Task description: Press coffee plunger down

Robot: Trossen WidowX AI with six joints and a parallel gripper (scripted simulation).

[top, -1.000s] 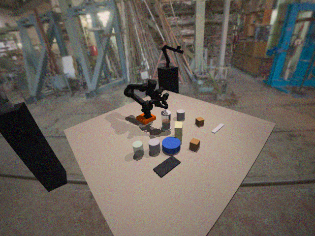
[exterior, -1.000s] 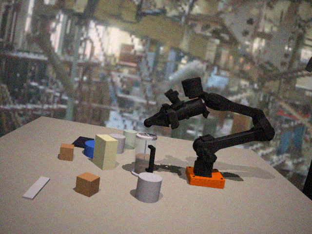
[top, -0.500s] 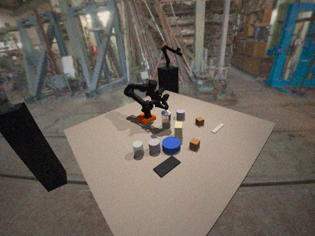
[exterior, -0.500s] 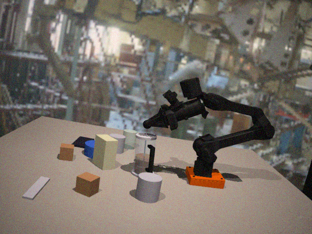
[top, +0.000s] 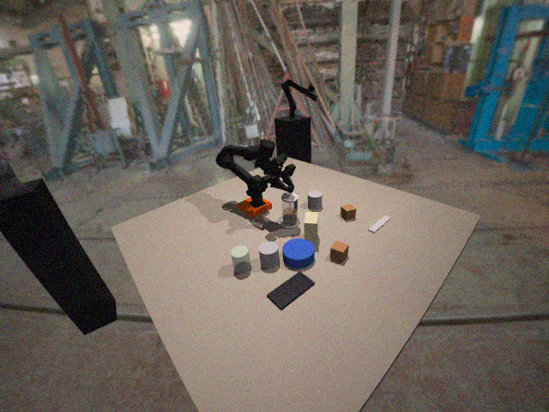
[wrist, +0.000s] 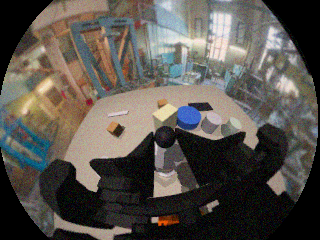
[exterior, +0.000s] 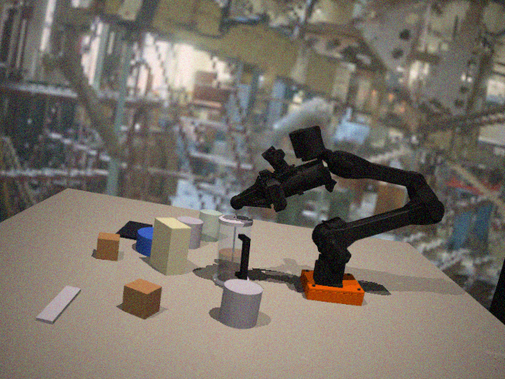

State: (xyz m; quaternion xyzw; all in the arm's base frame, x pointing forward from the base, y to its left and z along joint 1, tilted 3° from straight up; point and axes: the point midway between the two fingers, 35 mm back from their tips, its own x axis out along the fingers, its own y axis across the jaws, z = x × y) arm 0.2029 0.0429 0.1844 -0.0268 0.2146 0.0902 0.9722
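A dim workshop of steel frames and stacked timber surrounds a beige table (exterior: 391, 338). The arm rises from an orange base (exterior: 332, 287) and bends forward so that the pincer (exterior: 238, 201) hangs just above the press (exterior: 233, 249), directly over its lid. The fingers are clamped on the dark plunger knob (wrist: 164, 136), which sits low, almost at the lid. The press stands upright under the pincer, a clear cylinder with brown coffee at the bottom and a black handle (exterior: 244, 256) on the side facing the exterior camera.

Past the press from the pincer stands a pale yellow block (exterior: 170, 243), with a blue disc (exterior: 144, 240) beyond it and two pale cylinders (top: 268, 255) (top: 240, 258) beside the disc. A dark flat slab (top: 290, 289) lies farther out still. In the exterior view a grey cylinder (exterior: 239, 302) sits near the press on the camera's side, with two brown cubes (exterior: 141, 298) (exterior: 107, 245) and a white bar (exterior: 57, 303) off to the left, well apart from the pincer.
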